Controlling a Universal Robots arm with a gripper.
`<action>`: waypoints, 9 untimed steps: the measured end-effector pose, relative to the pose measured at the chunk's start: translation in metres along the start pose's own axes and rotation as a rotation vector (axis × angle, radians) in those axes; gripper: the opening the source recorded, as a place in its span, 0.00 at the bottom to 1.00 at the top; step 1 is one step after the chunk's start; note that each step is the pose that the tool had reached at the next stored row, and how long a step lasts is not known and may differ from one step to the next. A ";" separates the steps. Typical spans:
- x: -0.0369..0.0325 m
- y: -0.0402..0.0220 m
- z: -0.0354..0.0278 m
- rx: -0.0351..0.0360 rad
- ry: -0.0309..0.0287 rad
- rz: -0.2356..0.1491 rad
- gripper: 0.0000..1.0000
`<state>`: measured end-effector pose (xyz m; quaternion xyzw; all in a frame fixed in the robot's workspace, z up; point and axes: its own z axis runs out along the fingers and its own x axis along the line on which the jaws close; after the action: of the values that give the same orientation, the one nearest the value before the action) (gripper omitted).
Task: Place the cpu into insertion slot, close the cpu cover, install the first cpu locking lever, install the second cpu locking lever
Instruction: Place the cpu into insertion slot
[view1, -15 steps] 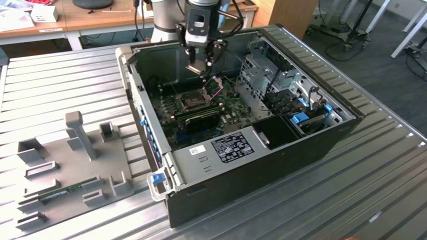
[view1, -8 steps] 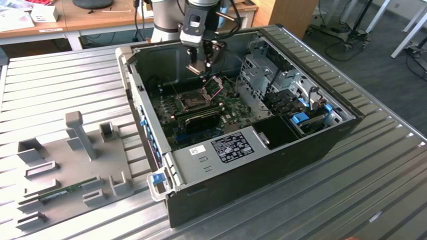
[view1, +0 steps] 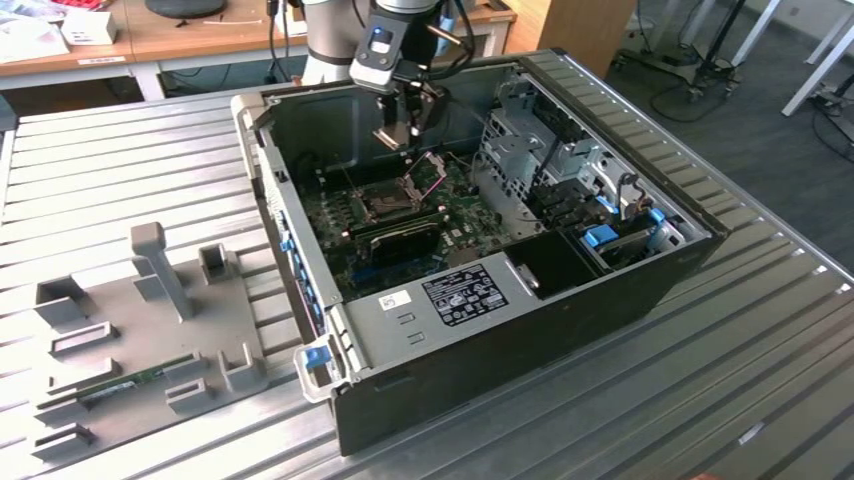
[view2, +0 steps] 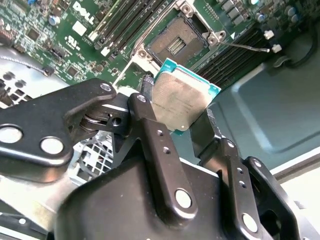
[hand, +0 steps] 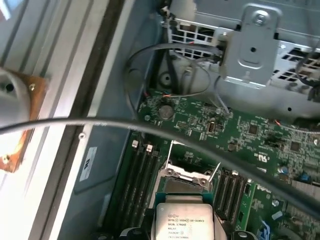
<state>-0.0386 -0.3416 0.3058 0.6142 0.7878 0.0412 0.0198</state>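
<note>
My gripper (view1: 400, 135) hangs inside the open computer case (view1: 641, 290), above the green board. It is shut on the cpu (view2: 182, 97), a pale silver square chip with a teal edge, pinched by two opposite sides between the black fingers (view2: 145, 100). The cpu (hand: 184, 220) is held flat and in the air, a short way off the insertion slot (view2: 175, 44). That insertion slot (view1: 380, 203) lies open, its dark contact field bare inside a silver frame. The cpu cover (view1: 427, 178) stands tilted up at the slot's far side. A thin wire lever (view2: 245, 47) sticks out beside the socket.
Long black memory slots (view2: 125, 25) flank the socket on both sides. A grey perforated drive cage (view1: 534, 150) fills the case on the exterior view's right. A dark cable (hand: 100, 122) crosses in front of the first wrist camera. A grey fixture plate (view1: 134, 330) lies on the slatted table.
</note>
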 end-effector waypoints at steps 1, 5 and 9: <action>0.0000 -0.0001 0.0000 0.0000 -0.0003 0.003 0.54; 0.0004 -0.0013 0.0000 -0.0002 -0.0005 0.004 0.54; 0.0012 -0.0045 -0.0002 -0.0002 -0.0006 0.007 0.54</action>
<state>-0.0432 -0.3415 0.3055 0.6168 0.7858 0.0411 0.0200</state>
